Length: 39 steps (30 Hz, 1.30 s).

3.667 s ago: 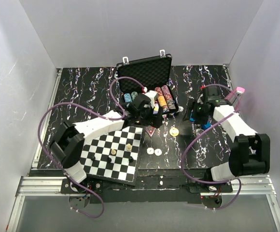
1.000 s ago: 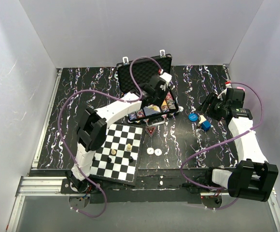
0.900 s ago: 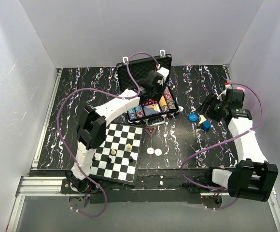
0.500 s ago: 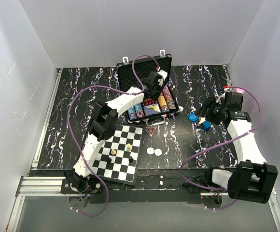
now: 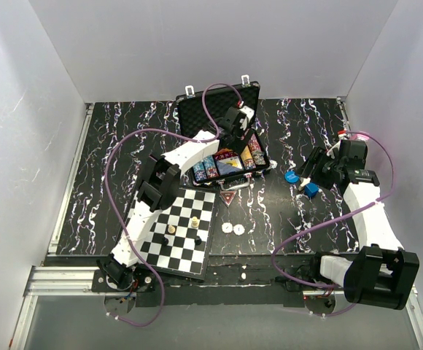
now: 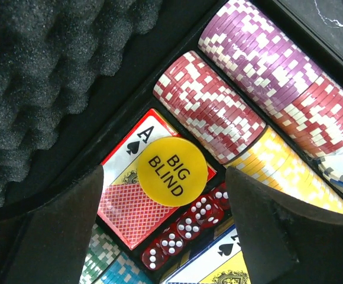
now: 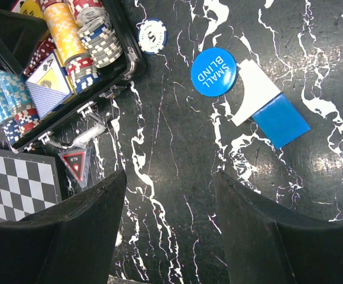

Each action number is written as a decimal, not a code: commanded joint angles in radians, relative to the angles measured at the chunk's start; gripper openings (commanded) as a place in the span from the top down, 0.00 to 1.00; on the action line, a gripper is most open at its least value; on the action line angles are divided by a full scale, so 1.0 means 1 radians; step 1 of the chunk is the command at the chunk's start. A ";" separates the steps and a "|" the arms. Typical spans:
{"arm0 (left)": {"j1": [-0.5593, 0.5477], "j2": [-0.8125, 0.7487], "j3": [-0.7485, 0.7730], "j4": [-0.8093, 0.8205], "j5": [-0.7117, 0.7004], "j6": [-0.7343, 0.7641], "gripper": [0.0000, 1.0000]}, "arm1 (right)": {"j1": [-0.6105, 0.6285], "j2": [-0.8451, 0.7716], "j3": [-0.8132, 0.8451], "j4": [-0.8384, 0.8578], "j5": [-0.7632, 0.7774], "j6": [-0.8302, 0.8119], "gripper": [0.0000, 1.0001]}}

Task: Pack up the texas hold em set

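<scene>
The black briefcase [image 5: 219, 109] stands open at the back, with chip rows [image 6: 278, 83], a card deck [image 6: 127, 204] and red dice [image 6: 183, 228] inside. A yellow BIG BLIND button [image 6: 168, 171] lies on the deck. My left gripper [image 6: 167, 176] is open right over that button, above the case [image 5: 235, 133]. My right gripper [image 7: 170, 177] is open and empty above bare table, near a blue SMALL BLIND button [image 7: 214, 71] that also shows in the top view [image 5: 292, 176]. A loose chip [image 7: 152, 35] lies on the table beside the case.
A chessboard [image 5: 175, 230] with a few pieces lies front left. A red triangle marker [image 5: 228, 198] and two white round buttons [image 5: 233, 228] lie in front of the case. A white-and-blue block [image 7: 269, 112] lies by the blue button.
The yellow button lay on the table 3.7 s ago; it now lies in the case. My left gripper moved from the case's front to over its back. My right gripper drew back to the right.
</scene>
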 commanded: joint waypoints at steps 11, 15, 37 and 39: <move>-0.068 -0.290 -0.201 0.205 0.141 -0.035 0.18 | -0.006 -0.151 -0.002 0.010 0.039 -0.005 0.31; -0.141 -0.307 -0.245 0.250 0.235 -0.020 0.18 | -0.006 -0.243 0.001 0.018 0.063 0.006 0.31; -0.253 0.110 0.109 0.213 0.489 0.057 0.09 | -0.004 -0.342 0.025 -0.025 0.020 0.015 0.30; -0.253 0.126 0.110 0.229 0.479 0.051 0.10 | -0.006 -0.345 0.024 -0.024 0.017 0.018 0.30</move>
